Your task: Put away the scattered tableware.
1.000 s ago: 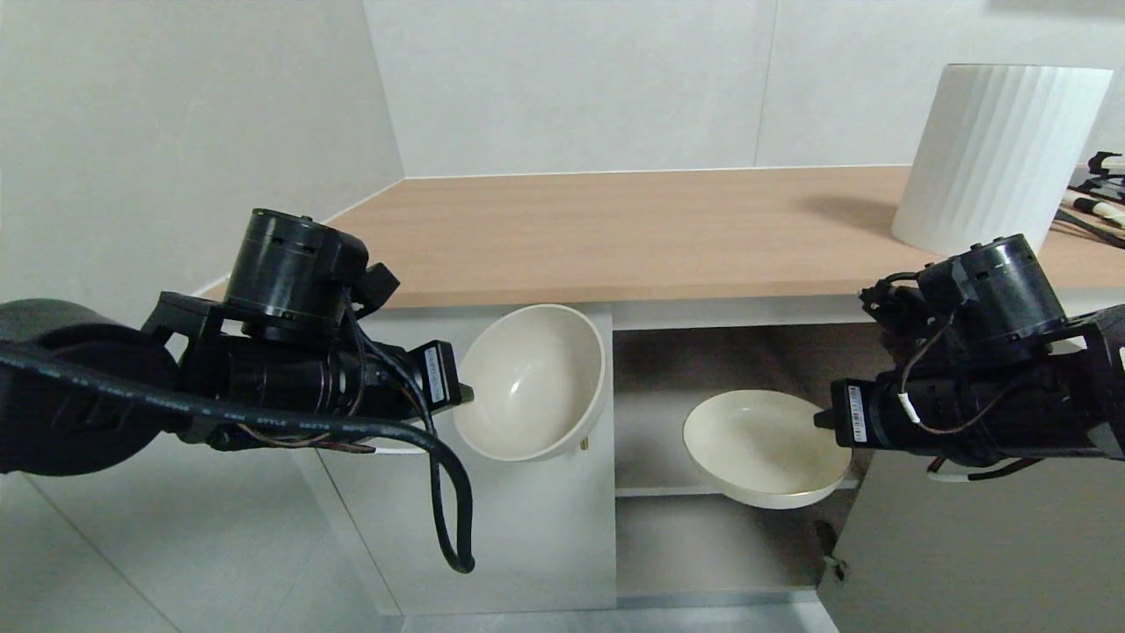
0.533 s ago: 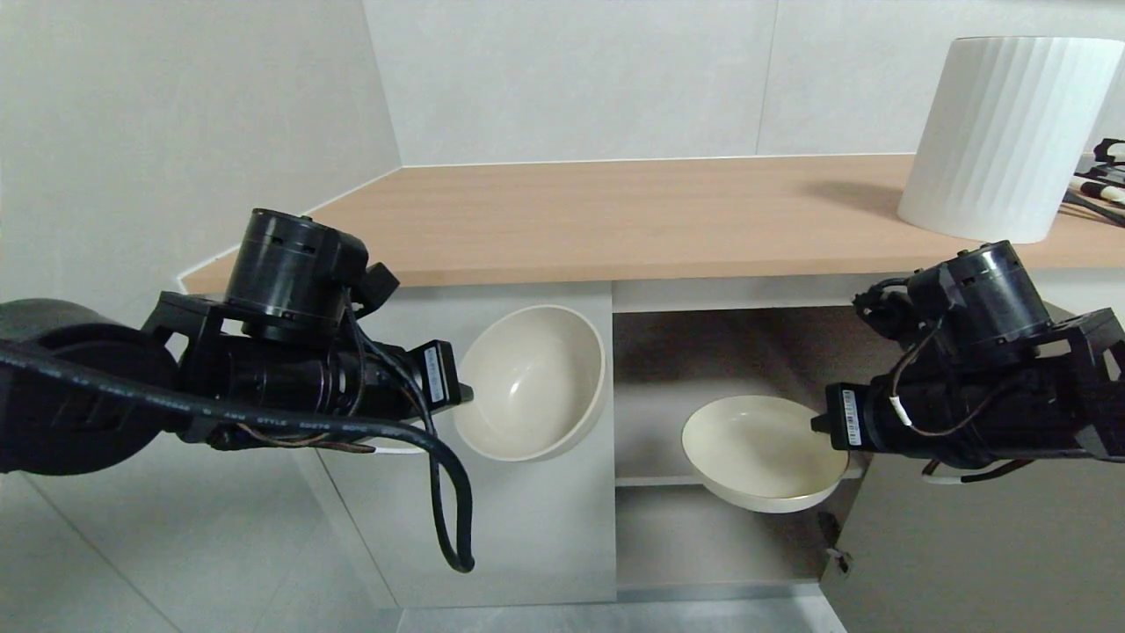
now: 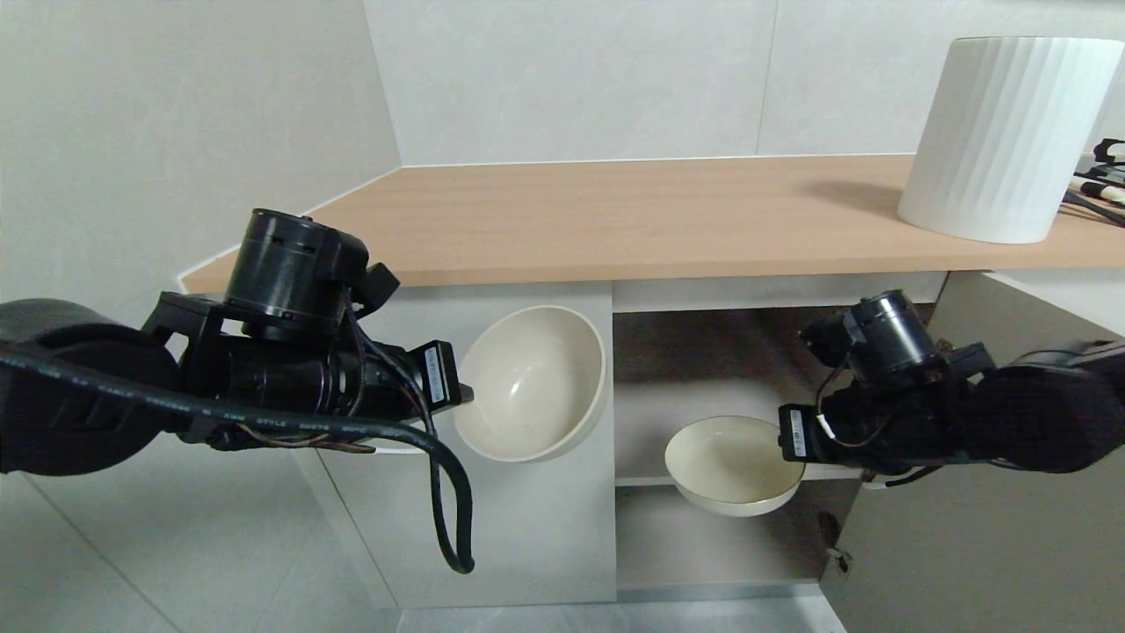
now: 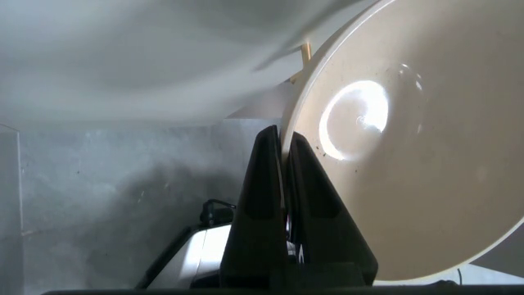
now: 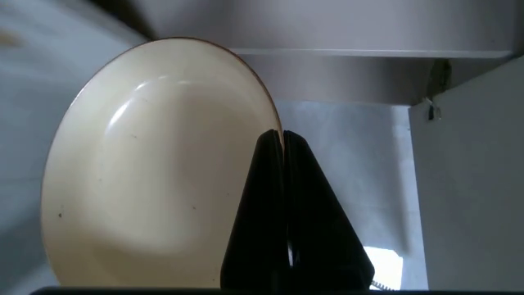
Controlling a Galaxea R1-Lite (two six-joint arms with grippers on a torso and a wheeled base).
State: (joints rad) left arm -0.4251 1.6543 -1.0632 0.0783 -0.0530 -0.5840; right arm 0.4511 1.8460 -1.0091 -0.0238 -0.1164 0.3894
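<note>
- The left gripper [image 3: 464, 396] is at nine o'clock in the head view, level with the top of the closed cabinet door [image 3: 527, 536].
- Its fingers [image 4: 264, 197] pinch the rim of a deep bowl [image 3: 532, 382], one inside the lip and one outside.
- The deep bowl, cream-coloured, is tipped on edge in the air in front of that door, its hollow facing the camera, just under the front edge of the wooden desk [image 3: 615, 220].
- At three o'clock from it is a shallow bowl [image 3: 734, 462], also cream, mouth up and slightly tilted, at the front edge of the shelf [image 3: 640, 481] in the open compartment; whether it touches the shelf I cannot tell.
- The right gripper [image 3: 785, 435] is at the shallow bowl's three o'clock side, its fingers [image 5: 264, 197] pressed onto the rim from both sides.
- At one o'clock on the desk stands a white ribbed container [image 3: 993, 132], upright.
- Just beside it, at the right edge, lie dark-handled utensils [image 3: 1103, 180].
</note>
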